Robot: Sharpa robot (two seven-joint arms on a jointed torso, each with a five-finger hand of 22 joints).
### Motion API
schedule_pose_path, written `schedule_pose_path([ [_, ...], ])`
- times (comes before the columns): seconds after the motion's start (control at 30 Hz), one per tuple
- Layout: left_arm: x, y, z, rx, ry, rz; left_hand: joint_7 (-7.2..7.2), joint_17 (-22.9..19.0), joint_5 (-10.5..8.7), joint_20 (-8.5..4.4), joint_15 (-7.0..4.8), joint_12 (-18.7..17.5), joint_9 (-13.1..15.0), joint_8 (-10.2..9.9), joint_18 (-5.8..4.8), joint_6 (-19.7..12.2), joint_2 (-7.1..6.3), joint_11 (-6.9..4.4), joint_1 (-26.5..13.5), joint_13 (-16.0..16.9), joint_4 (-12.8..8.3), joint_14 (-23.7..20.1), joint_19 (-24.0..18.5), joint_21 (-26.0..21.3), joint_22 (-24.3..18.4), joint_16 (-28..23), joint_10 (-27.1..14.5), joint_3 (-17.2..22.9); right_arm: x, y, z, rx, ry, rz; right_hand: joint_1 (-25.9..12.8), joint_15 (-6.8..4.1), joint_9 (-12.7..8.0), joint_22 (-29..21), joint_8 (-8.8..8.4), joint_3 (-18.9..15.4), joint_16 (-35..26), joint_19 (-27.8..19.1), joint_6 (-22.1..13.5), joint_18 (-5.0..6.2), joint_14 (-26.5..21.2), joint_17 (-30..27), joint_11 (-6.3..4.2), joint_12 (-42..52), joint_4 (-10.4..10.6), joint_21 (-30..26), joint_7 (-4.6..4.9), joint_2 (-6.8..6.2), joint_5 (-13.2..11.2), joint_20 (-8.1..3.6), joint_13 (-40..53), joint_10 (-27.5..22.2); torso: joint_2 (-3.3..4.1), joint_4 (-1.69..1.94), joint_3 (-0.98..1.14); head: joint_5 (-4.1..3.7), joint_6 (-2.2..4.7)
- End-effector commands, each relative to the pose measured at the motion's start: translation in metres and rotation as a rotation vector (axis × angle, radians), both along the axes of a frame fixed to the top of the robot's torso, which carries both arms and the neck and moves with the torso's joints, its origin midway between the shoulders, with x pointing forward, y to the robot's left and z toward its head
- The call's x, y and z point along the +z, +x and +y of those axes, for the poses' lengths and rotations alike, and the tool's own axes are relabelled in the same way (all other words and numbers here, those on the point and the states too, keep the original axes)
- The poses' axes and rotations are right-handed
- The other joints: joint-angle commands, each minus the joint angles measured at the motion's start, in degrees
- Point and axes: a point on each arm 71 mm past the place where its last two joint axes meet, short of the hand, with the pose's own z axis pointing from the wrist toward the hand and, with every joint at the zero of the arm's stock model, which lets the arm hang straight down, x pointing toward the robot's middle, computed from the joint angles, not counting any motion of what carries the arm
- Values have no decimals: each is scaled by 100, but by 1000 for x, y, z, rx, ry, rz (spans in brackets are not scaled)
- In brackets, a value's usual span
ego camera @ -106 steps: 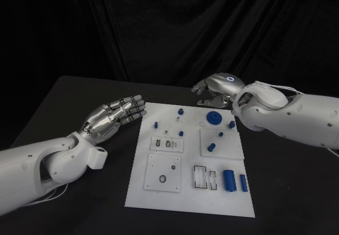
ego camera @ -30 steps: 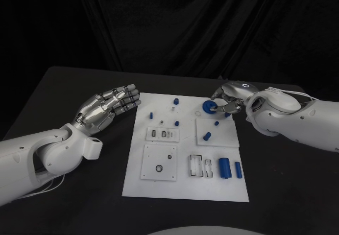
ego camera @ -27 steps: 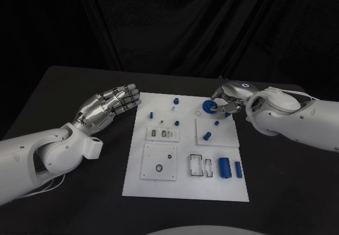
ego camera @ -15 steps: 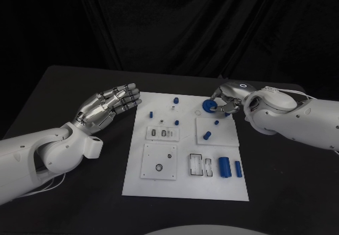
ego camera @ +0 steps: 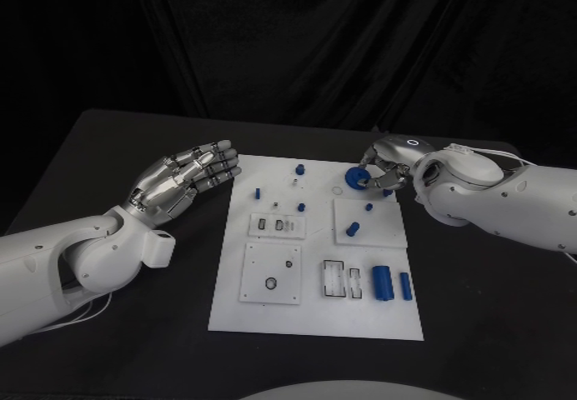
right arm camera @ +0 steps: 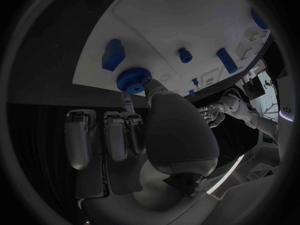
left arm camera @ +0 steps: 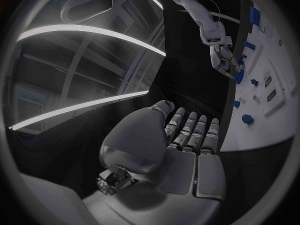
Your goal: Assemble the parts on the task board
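The white task board (ego camera: 313,321) lies in the middle of the black table. At its far right corner my right hand (ego camera: 387,164) pinches a blue gear (ego camera: 357,177) between thumb and a finger; the right wrist view shows the gear (right arm camera: 132,80) at the fingertips, just over the board's edge (right arm camera: 181,15). A blue block (right arm camera: 113,54) sits close beside it. My left hand (ego camera: 187,183) hovers off the board's left edge, fingers straight and holding nothing. Across the board, the left wrist view catches the right hand (left arm camera: 222,55) with the gear (left arm camera: 239,77).
Small blue pegs (ego camera: 255,194) (ego camera: 299,169) (ego camera: 353,230) stand on the board's far half. Two blue cylinders (ego camera: 383,284) (ego camera: 405,286) lie at the near right, beside slotted white plates (ego camera: 343,279). Black table surrounds the board, with a dark curtain behind.
Since 3.5 s ago my right hand came from beyond the board's far edge onto the blue gear. Over the last second it barely moved. The left hand stayed put.
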Motion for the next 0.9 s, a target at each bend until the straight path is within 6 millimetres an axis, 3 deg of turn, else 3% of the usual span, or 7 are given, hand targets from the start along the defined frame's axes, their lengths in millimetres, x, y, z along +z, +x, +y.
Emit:
schedule_pose_path([
  [0.03, 9, -1, 2, 11, -92, -88, 20, 7, 14, -8, 24, 37, 3, 13, -103, -6, 12, 35, -58, 5, -6, 5, 16, 25, -5, 21, -2, 24, -6, -3, 1, 16, 1, -4, 49, -59, 522, 1217, 381, 0, 14, 340, 387, -68, 600, 1508, -66, 16, -83, -24, -315, 117, 79, -61, 1506, 600, 0, -5, -1, 22, -14],
  [0.13, 9, -1, 2, 12, -91, -87, 28, 7, 13, -8, 29, 38, 1, 10, -107, -15, 11, 42, -70, 5, -4, 1, 17, 25, -5, 23, -5, 55, -5, -4, 2, 25, 10, -16, 53, -129, 758, 1222, 621, 6, 14, 343, 485, -69, 600, 1508, -142, 16, -163, -25, -411, 147, 221, -125, 1506, 600, 0, -6, 1, 26, -18],
  [0.33, 8, -1, 4, 14, -89, -86, 28, 7, 13, -8, 29, 38, 1, 10, -107, -15, 11, 42, -70, 5, -4, 1, 17, 25, -5, 23, -5, 55, -2, -8, 4, 44, 33, -41, 46, -169, 1027, 1234, 854, 29, 14, 353, 511, -73, 600, 1508, -182, 16, -227, -20, -477, 164, 330, -168, 1506, 600, 0, -5, 2, 46, -25],
  [0.6, 8, -2, 4, 15, -87, -85, 34, 7, 14, -8, 33, 42, 2, 10, -111, -11, 12, 46, -80, 5, -2, 3, 18, 27, -5, 32, -6, 81, 8, -18, 16, 92, 71, -72, 13, -194, 1217, 1242, 964, 64, 14, 359, 425, -75, 600, 1508, -204, 16, -246, -18, -495, 158, 500, -194, 1506, 600, -3, -6, 1, 59, -25],
  [0.7, 8, -1, 4, 15, -86, -84, 34, 7, 14, -8, 33, 42, 2, 10, -111, -11, 12, 46, -80, 5, -2, 3, 18, 27, -5, 32, -6, 81, 17, -22, 28, 124, 81, -80, -30, -195, 1322, 1248, 1006, 94, 14, 364, 352, -77, 600, 1508, -202, 16, -240, -16, -489, 156, 688, -199, 1506, 600, -3, -9, 6, 63, -30],
  [0.9, 8, -1, 3, 12, -86, -83, 34, 7, 14, -8, 33, 42, 2, 10, -111, -11, 12, 46, -80, 5, -2, 3, 18, 27, -5, 32, -6, 81, 26, -26, 52, 181, 89, -87, -100, -189, 1372, 1263, 1010, 100, 14, 378, 288, -83, 600, 1508, -192, 16, -205, -3, -476, 158, 717, -197, 1506, 600, -4, -10, 0, 80, -41],
])
